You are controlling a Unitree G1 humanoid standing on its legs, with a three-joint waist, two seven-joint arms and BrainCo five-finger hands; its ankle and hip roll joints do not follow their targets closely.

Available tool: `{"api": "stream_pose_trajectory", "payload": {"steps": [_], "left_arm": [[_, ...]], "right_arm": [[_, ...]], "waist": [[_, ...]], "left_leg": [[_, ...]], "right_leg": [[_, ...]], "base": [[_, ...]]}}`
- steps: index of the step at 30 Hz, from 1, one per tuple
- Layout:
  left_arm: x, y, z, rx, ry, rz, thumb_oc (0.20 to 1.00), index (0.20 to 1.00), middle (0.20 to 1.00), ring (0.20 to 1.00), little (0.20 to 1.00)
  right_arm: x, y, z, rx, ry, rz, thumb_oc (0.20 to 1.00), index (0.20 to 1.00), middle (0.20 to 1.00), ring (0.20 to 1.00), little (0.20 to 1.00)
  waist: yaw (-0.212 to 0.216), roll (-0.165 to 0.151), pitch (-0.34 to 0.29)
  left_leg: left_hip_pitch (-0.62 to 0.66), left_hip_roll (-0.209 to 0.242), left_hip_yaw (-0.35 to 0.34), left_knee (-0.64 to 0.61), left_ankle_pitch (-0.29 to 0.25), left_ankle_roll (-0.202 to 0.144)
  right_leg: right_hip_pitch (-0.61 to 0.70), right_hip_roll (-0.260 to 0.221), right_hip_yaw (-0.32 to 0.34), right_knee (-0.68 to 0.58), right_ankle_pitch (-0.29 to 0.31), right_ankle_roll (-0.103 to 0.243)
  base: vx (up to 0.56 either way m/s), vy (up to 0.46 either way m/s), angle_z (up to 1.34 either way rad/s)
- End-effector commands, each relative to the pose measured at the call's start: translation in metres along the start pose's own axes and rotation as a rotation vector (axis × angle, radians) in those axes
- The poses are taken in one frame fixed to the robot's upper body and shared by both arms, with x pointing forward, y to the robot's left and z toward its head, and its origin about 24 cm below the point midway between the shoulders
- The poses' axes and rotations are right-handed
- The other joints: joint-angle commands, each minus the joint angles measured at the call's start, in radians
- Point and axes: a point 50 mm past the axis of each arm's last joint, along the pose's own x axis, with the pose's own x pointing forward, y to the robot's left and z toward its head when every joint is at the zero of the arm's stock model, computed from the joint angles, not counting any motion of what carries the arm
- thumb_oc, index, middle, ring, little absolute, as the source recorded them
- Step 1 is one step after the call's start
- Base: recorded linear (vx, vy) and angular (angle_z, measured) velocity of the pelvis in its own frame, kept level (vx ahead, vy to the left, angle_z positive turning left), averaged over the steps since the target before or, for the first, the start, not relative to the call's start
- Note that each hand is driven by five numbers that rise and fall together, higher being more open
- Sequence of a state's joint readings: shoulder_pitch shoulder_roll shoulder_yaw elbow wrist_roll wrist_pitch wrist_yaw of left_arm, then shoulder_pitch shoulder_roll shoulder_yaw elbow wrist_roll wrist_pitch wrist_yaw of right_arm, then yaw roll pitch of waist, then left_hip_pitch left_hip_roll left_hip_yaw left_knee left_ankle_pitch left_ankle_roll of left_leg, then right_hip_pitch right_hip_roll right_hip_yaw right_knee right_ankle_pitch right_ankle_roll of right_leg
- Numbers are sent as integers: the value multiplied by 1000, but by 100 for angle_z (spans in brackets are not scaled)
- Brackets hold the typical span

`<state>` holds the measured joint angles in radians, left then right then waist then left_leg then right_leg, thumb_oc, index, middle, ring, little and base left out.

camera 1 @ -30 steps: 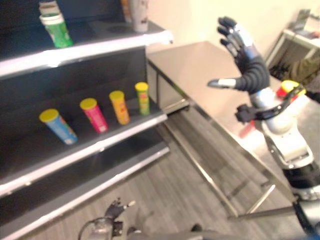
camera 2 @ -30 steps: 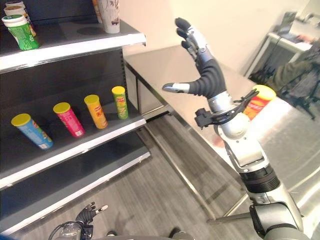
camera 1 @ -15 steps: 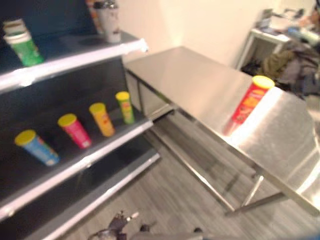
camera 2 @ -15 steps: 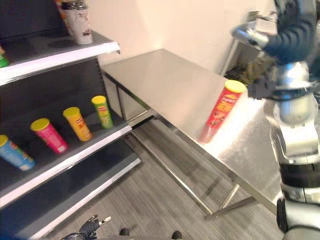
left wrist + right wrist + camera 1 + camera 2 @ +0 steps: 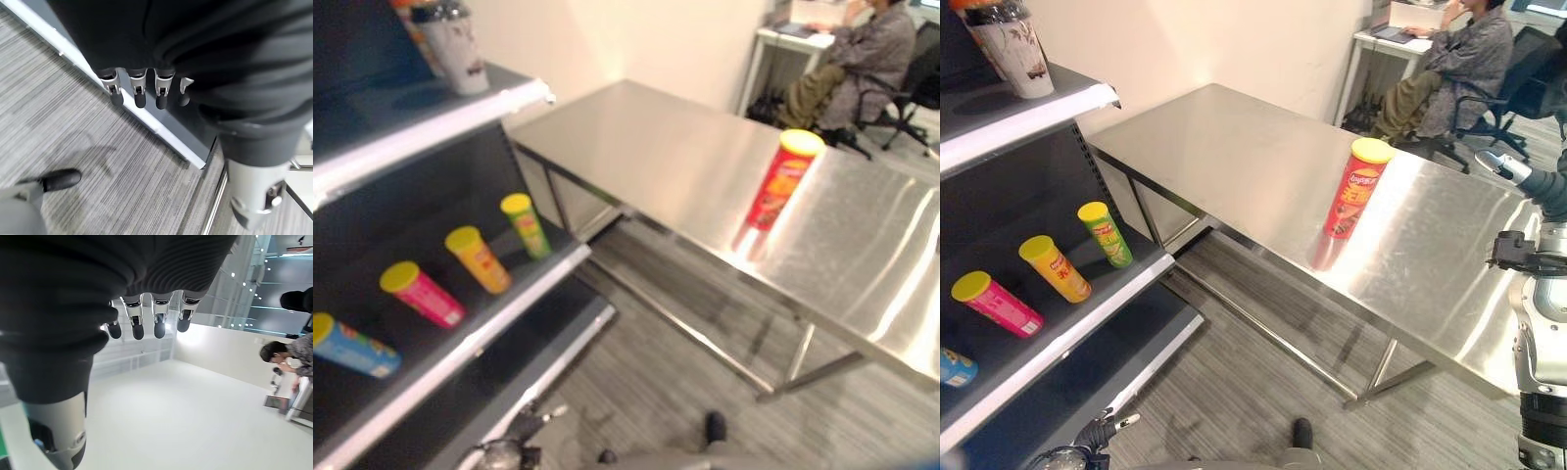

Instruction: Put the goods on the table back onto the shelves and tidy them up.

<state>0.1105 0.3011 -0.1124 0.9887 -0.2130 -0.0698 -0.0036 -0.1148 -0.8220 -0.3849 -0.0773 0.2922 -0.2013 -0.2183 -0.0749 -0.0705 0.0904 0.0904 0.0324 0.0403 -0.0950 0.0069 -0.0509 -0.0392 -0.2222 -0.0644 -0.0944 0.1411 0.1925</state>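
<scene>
A tall red chip can with a yellow lid stands upright on the steel table, near its front edge. On the dark shelf to the left stand a green can, an orange can, a pink can and a blue can, all upright. My right hand hangs at the far right beyond the table, fingers straight and holding nothing. Low over the floor, my left hand is open too, its fingers relaxed beside the shelf's base.
A patterned cup stands on the upper shelf. A person sits on a chair at a desk behind the table's far right end. Grey plank floor runs between shelf and table.
The camera has swung to the right, bringing the whole table and the red can into view. My right arm has gone from the middle of the view out to the right edge.
</scene>
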Motion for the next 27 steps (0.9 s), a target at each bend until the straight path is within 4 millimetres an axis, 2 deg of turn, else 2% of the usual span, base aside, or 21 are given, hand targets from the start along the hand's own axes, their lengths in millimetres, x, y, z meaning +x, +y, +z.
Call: {"api": "stream_pose_trajectory", "payload": {"steps": [1,6,7,9,11,16,17,20,27], "left_arm": [[5,15,34,47,-120,35,1000,1000,1000,1000,1000],[5,9,34,25,-126,4,1000,1000,1000,1000,1000],[5,8,35,24,-131,-1,1000,1000,1000,1000,1000],[6,4,42,25,-151,-15,1000,1000,1000,1000,1000],[5,3,36,19,-134,-24,1000,1000,1000,1000,1000],[4,2,32,22,-123,-30,1000,1000,1000,1000,1000],[3,3,24,41,-97,-42,1000,1000,1000,1000,1000],[1,7,14,40,-69,-29,1000,1000,1000,1000,1000],[0,10,10,42,-58,-19,1000,1000,1000,1000,1000]], "right_arm": [[12,-30,16,-91,-70,-78,1000,1000,1000,1000,1000],[7,-36,5,-41,4,-23,1000,1000,1000,1000,1000],[5,-38,5,-35,8,-16,1000,1000,1000,1000,1000],[4,-40,6,-37,15,15,1000,1000,1000,1000,1000],[6,-33,5,-20,26,74,1000,1000,1000,1000,1000],[7,-28,2,-13,42,112,1000,1000,1000,1000,1000],[6,-16,-4,-25,96,260,1000,1000,1000,1000,1000],[6,-10,-9,-106,120,337,1000,1000,1000,1000,1000],[4,-7,-19,-166,167,387,1000,1000,1000,1000,1000]], "waist": [[13,-5,2],[3,2,-30],[-1,2,-30],[-13,-11,-15],[-12,-2,-21],[-11,3,-28],[-4,4,-35],[4,9,-36],[15,13,-34]], "left_leg": [[41,-3,-23,8,-112,-22],[26,84,-31,9,-89,-72],[16,94,-16,14,-80,-79],[-43,111,91,86,-60,-83],[-34,114,137,64,-56,-80],[-27,114,144,51,-52,-79],[-1,112,159,21,-39,-80],[12,103,153,8,-42,-77],[6,98,138,8,-43,-80]], "right_leg": [[-61,-16,40,66,-25,30],[0,29,-54,21,-53,10],[10,28,-73,17,-58,7],[31,7,-122,15,-71,3],[37,14,-127,11,-76,2],[36,17,-125,13,-76,1],[51,15,-127,19,-82,-3],[51,8,-127,24,-83,-3],[51,3,-139,23,-81,-2]], "base": [[195,-267,19],[110,-222,42],[17,-98,42],[-58,-44,56],[-11,-6,52],[17,4,5],[61,27,3],[42,27,-2],[7,0,2]]}}
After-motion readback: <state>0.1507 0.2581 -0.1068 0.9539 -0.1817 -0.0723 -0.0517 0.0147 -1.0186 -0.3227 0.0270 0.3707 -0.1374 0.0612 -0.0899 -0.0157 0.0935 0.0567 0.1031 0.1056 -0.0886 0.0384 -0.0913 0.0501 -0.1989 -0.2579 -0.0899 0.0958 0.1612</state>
